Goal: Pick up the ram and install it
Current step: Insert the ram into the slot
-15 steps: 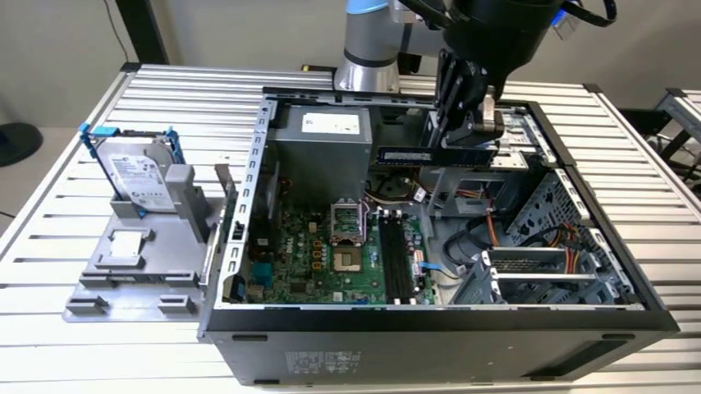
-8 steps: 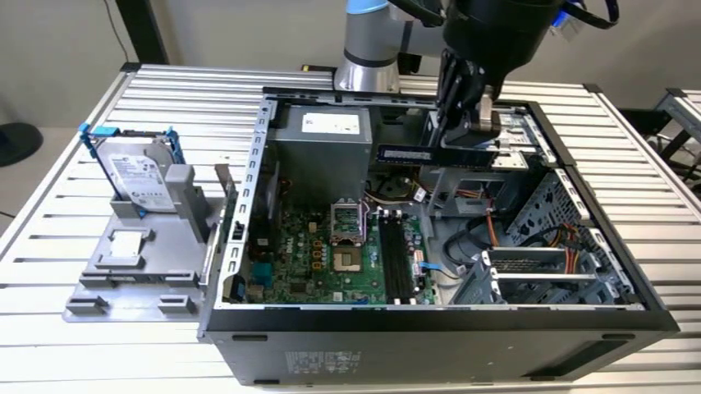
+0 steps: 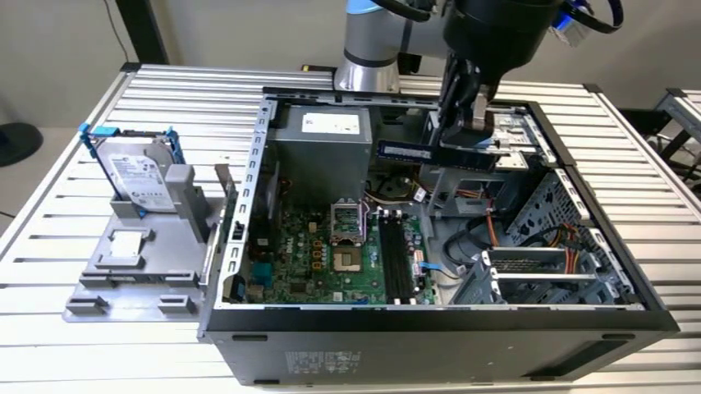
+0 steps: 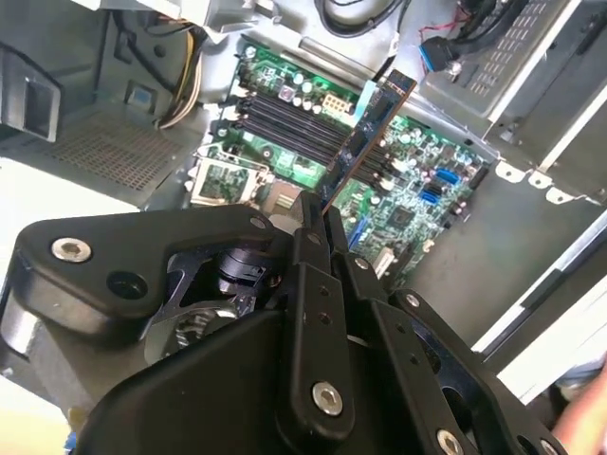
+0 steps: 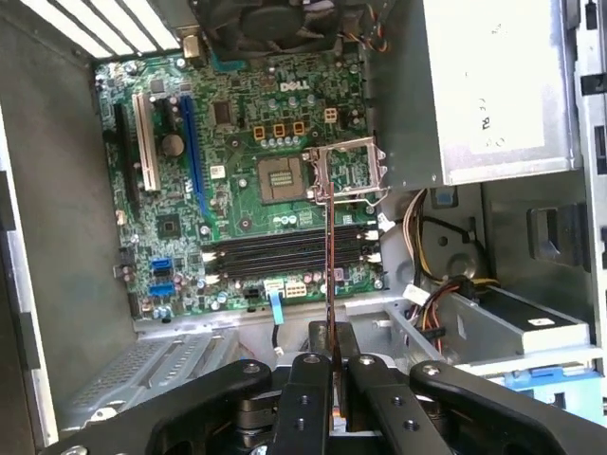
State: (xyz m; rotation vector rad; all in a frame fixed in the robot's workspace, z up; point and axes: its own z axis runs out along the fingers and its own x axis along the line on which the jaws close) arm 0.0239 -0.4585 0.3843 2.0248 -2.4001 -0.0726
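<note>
The claw (image 3: 465, 141) grips the ram (image 3: 411, 150) (held level) above the open computer case (image 3: 438, 345).

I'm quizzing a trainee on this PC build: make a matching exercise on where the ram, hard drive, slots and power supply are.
1 ram
2 hard drive
3 slots
4 power supply

a empty, on the motherboard
b on the gray stand, outside the case
c held in the fingers, over the open case
d inside the case, beside the motherboard

Pairs: 1-c, 2-b, 3-a, 4-d
</note>
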